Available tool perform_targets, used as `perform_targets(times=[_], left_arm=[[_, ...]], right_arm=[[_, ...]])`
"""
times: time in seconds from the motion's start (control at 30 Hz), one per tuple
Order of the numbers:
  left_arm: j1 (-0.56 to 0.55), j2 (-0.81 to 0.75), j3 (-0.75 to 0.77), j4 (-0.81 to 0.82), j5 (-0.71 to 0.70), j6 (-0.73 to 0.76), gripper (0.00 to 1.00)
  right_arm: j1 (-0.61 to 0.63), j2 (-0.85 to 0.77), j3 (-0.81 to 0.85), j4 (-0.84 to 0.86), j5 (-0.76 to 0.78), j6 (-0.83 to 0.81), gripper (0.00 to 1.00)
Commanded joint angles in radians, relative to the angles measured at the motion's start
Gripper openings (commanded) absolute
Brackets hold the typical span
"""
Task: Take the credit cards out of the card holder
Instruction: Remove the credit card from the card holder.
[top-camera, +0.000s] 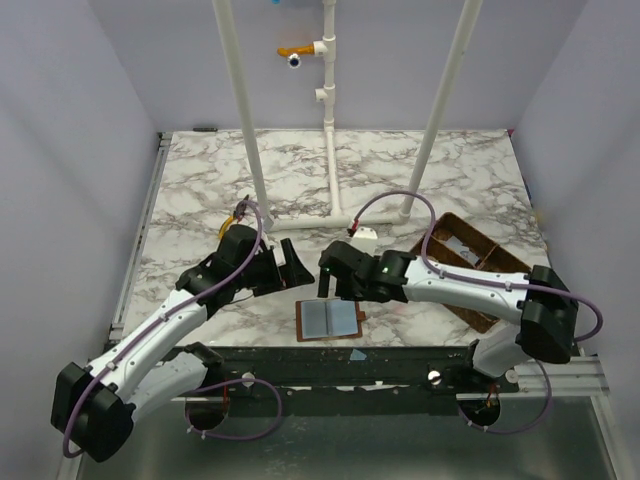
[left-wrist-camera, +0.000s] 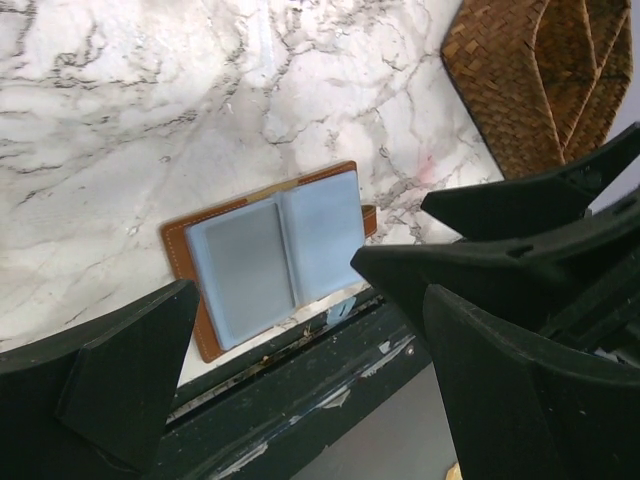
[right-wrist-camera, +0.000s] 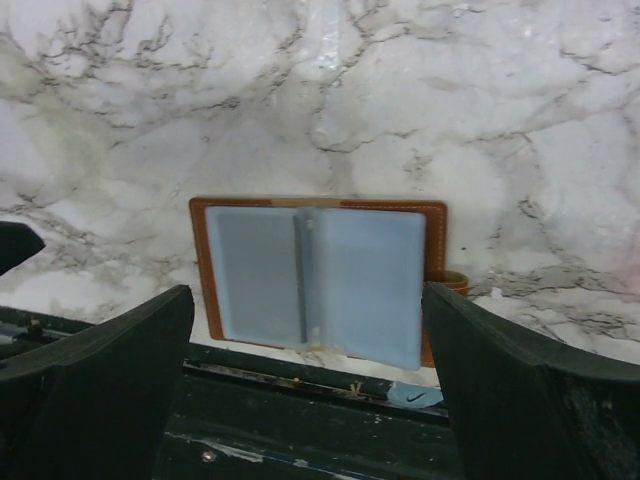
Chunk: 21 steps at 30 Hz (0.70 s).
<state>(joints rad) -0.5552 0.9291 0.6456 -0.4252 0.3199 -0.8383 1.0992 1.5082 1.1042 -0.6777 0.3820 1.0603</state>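
The card holder (top-camera: 329, 320) lies open and flat at the table's front edge, a brown leather wallet with blue-grey clear pockets. It also shows in the left wrist view (left-wrist-camera: 270, 255) and the right wrist view (right-wrist-camera: 320, 280). A greyish card (right-wrist-camera: 255, 275) shows through the left pocket; the right pocket looks plain blue-grey. My left gripper (top-camera: 291, 263) is open and empty, just behind and left of the wallet. My right gripper (top-camera: 335, 284) is open and empty, hovering just behind the wallet. The jaws of both stand wide apart in their wrist views (left-wrist-camera: 310, 330) (right-wrist-camera: 308, 300).
A brown woven divided basket (top-camera: 488, 290) stands at the right, holding something flat and grey (top-camera: 462, 243); it also shows in the left wrist view (left-wrist-camera: 530, 80). White pipe posts (top-camera: 330, 150) rise at the back. The black front rail (top-camera: 380, 365) runs just below the wallet.
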Motion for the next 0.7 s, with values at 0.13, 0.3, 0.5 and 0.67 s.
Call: perform_targets(times=[0.13,0.3,0.5,0.67], left_arm=[[0.034,-0.119,-0.046,-0.112,-0.173,-0.056,0.98],[0.078,-0.144,-0.061,-0.147,-0.189,-0.049,0.98],[0.117,-0.158,-0.064,-0.167,-0.176,-0.027,0.98],[0.133,-0.164,-0.06,-0.167,-0.158,-0.018,0.98]], right_arm=[[0.119,0.082,0.0,0.142,-0.005,0.057,0.94],[0.161,0.16,0.021,0.159,-0.014,0.065,0.91],[0.169,0.228,0.057,0.151,-0.007,0.042,0.85],[0.173,0.296,0.109,0.097,0.013,0.04,0.81]])
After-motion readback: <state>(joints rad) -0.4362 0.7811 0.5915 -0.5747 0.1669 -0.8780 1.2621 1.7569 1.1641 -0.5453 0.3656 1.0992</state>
